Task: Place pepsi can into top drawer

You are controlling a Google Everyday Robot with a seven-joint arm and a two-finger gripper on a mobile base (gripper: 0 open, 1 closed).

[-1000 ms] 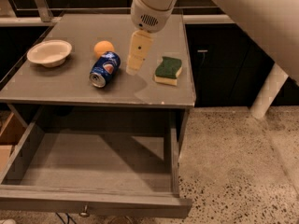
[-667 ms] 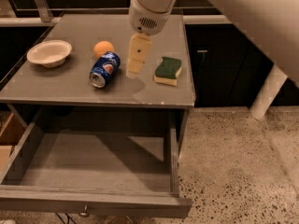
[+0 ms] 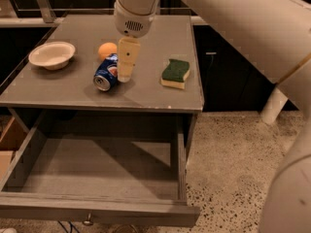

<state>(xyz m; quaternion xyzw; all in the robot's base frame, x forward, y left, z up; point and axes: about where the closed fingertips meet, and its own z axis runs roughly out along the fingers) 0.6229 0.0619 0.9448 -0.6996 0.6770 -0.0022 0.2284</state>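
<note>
The pepsi can (image 3: 106,73) is blue with a silver end and lies on its side on the grey cabinet top (image 3: 146,93), its end facing the front. My gripper (image 3: 124,75) hangs from above right beside the can's right side, its tip well above the cabinet top and at the can's edge. It holds nothing that I can see. The top drawer (image 3: 97,207) is pulled fully open below the cabinet top and is empty, with a small metal knob (image 3: 87,222) on its front panel.
An orange fruit (image 3: 107,50) sits just behind the can. A white bowl (image 3: 52,55) stands at the left of the top. A green and yellow sponge (image 3: 175,73) lies to the right. A brown box (image 3: 12,140) stands left of the drawer. My arm crosses the upper right.
My gripper has moved left and slightly down, from midway between can and sponge to right beside the can. The can, fruit, bowl and sponge have not moved.
</note>
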